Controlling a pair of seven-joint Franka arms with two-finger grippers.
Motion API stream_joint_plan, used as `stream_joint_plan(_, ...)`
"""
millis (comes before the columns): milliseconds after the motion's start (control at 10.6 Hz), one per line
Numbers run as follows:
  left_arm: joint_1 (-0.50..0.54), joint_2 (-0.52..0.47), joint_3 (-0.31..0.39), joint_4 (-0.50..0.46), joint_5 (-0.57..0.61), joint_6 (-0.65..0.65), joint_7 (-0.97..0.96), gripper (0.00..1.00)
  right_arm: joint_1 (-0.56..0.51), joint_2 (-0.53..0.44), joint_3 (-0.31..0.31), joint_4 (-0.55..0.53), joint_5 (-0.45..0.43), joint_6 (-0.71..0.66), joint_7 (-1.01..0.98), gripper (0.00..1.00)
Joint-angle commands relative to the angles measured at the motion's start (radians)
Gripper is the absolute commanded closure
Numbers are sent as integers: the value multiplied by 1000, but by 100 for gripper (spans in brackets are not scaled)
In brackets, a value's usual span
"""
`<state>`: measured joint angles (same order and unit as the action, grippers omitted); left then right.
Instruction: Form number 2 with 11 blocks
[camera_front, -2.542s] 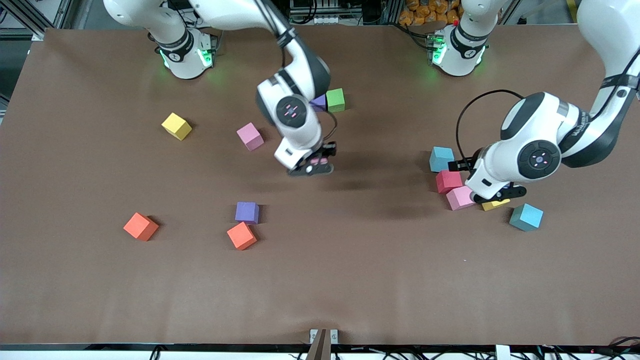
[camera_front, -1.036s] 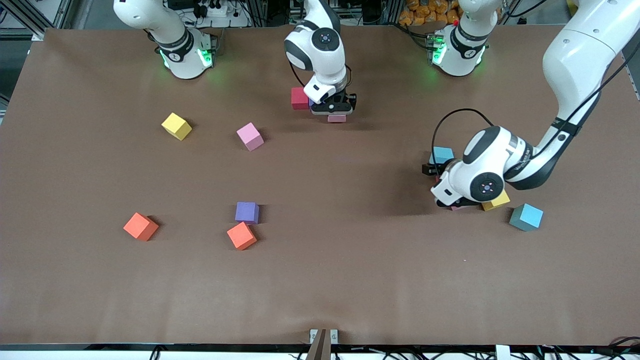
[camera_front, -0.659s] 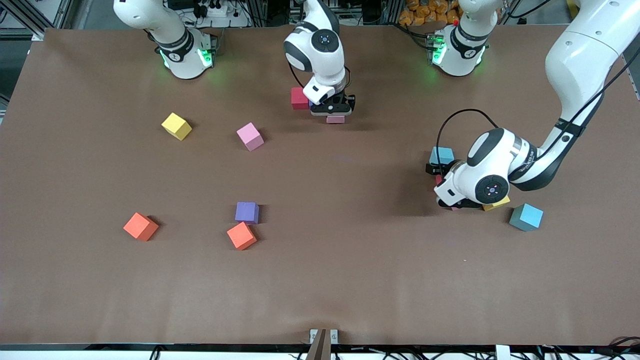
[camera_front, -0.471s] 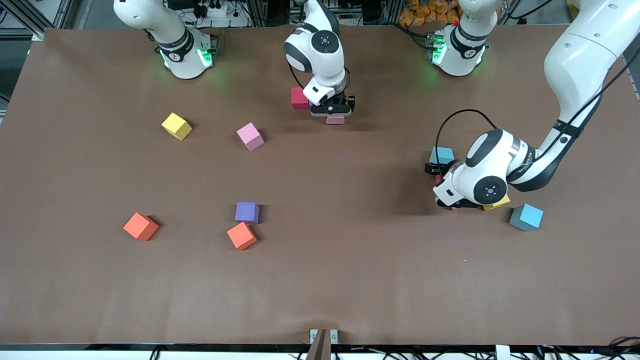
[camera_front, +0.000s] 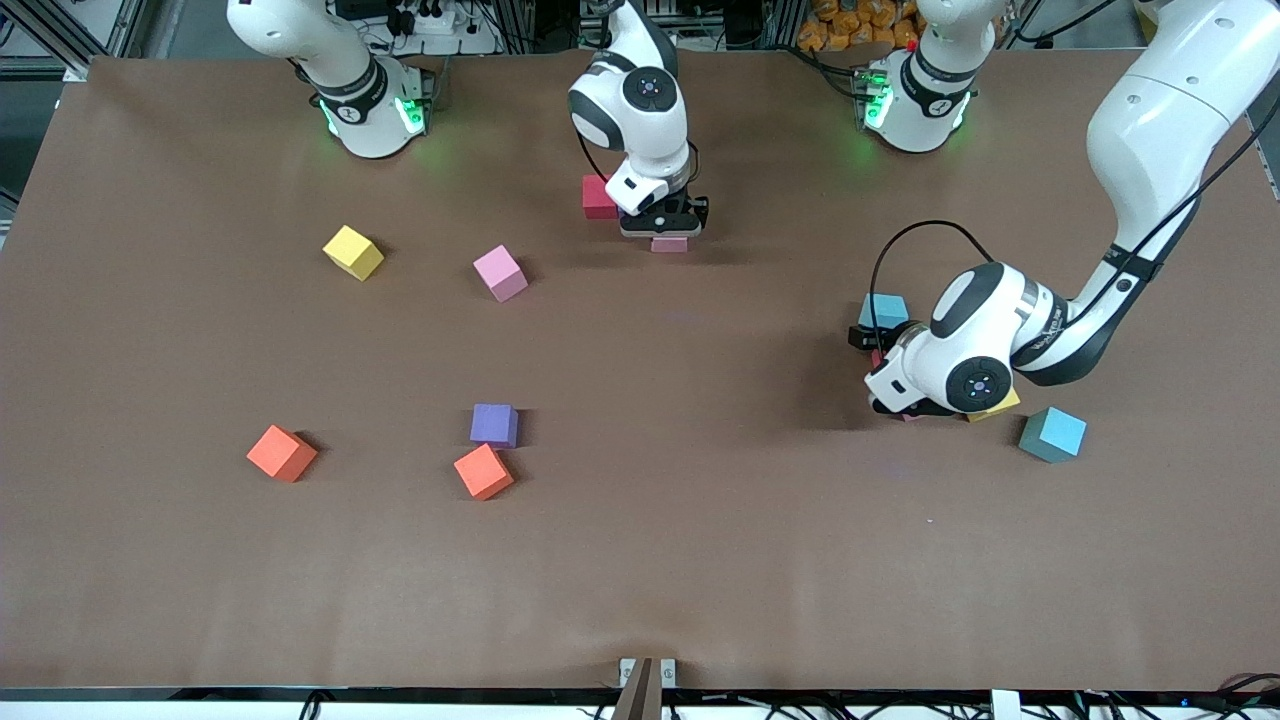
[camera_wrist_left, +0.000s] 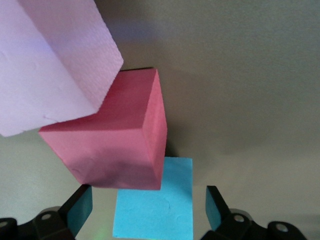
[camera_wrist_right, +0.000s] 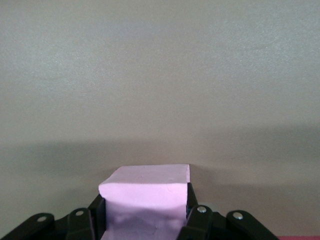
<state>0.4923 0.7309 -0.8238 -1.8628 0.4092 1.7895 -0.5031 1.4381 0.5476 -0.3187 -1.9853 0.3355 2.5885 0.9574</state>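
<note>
Twelve blocks show in the front view: two orange (camera_front: 281, 452), two light blue (camera_front: 1052, 434), two yellow (camera_front: 352, 251), two red (camera_front: 598, 196), one purple (camera_front: 494, 424), three pink. The right tool (camera_front: 660, 225) clamps one pink block (camera_wrist_right: 145, 200) (low beside a red one). The left tool (camera_wrist_left: 150, 212), fingers spread wide, straddles a light blue block (camera_wrist_left: 155, 205) amid a tight cluster. The tabletop (camera_front: 700, 560) lies open along its near edge.

Twelve blocks (camera_front: 499, 272) show: three pink, one purple, two of each other colour.
</note>
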Motion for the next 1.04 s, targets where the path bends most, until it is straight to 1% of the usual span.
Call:
stream_joint_plan(0,-3,19,9,16,-6,-7,23,0,2,-6,-5,-9,-18,4,29,0)
stream_joint_plan(282,2,33,9,16,-19,-6,25,0,-24,-37,-5,-4,-16,-23,20,0)
stream_joint_plan(471,3,33,9,16,-39,-6,25,0,-82,-87,-5,-3,-16,-66,-24,0)
stream_joint_plan(659,2,35,11,14,-56,-6,26,0,-195,-133,-5,9,-16,-135,-200,0)
stream_joint_plan(753,3,41,11,14,-56,-6,26,0,-265,-135,-5,38,-16,-189,-314,0)
stream_joint_plan(941,3,48,28,14,-56,-6,26,0,-393,-130,-5,83,-16,-266,-469,0)
